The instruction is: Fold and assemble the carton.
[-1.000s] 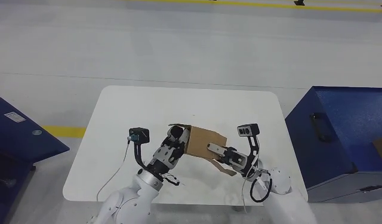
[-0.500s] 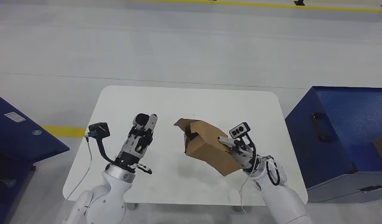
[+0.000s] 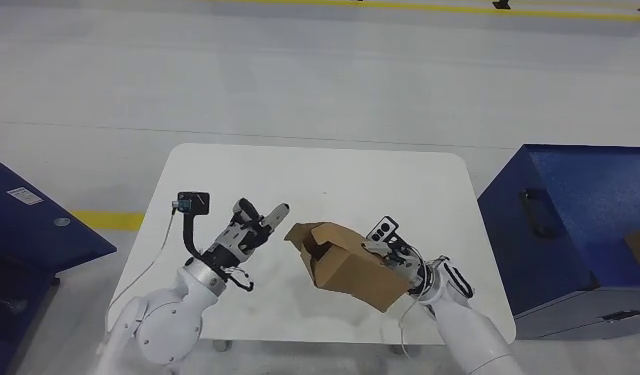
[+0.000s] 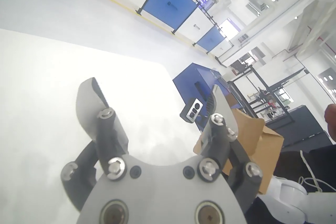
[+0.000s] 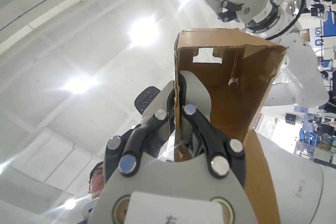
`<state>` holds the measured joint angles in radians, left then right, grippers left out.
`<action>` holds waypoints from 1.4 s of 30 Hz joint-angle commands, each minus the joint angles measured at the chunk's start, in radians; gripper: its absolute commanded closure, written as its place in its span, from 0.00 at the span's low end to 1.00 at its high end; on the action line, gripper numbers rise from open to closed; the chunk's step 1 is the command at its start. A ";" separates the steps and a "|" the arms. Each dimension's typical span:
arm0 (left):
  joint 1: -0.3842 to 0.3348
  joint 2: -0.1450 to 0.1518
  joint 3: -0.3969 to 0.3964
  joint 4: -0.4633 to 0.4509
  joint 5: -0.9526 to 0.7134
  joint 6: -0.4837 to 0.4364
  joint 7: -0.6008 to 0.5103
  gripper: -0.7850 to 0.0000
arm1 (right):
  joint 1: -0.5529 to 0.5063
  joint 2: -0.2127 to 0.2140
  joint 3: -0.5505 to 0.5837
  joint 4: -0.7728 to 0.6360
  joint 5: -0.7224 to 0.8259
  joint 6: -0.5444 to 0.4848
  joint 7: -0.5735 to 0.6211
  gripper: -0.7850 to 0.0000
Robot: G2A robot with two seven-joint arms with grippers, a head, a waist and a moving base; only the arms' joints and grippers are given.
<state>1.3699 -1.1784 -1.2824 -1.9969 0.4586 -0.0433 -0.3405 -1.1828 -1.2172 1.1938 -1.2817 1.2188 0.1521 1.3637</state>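
A brown cardboard carton (image 3: 345, 265) is held above the white table (image 3: 320, 180), tilted, its open end facing the left arm. My right gripper (image 5: 178, 93) is shut on one wall of the carton (image 5: 225, 93), one finger inside and one outside. In the top view the right gripper (image 3: 400, 268) sits at the carton's right end. My left gripper (image 3: 262, 218) hangs open a short way left of the carton, touching nothing. From the left wrist, the open fingers (image 4: 90, 96) frame the table, with the carton (image 4: 252, 130) behind one finger.
A blue cabinet (image 3: 570, 235) stands right of the table and another blue block (image 3: 35, 235) lies to its left. The table's far half is bare. The other arm (image 5: 246, 4) shows beyond the carton in the right wrist view.
The left gripper let go of the carton, drew back to the left and then came partway back toward it. The right gripper turned the carton nearly in place.
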 commanded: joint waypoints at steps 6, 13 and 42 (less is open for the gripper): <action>0.034 0.004 0.004 -0.039 0.005 -0.044 -0.054 0.00 | -0.001 -0.002 0.004 0.002 -0.004 -0.007 -0.012 1.00; 0.064 0.006 0.019 -0.070 0.016 -0.056 -0.080 0.00 | -0.002 -0.004 -0.002 0.003 -0.021 -0.015 -0.018 1.00; 0.014 -0.005 0.104 -0.032 0.117 0.026 -0.117 0.00 | -0.002 -0.012 -0.003 -0.006 -0.035 -0.025 -0.005 1.00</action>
<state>1.3798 -1.1835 -1.1709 -2.0253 0.5819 -0.0138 -0.4680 -1.1851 -1.2290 1.1896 -1.2877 1.1815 0.1281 1.3587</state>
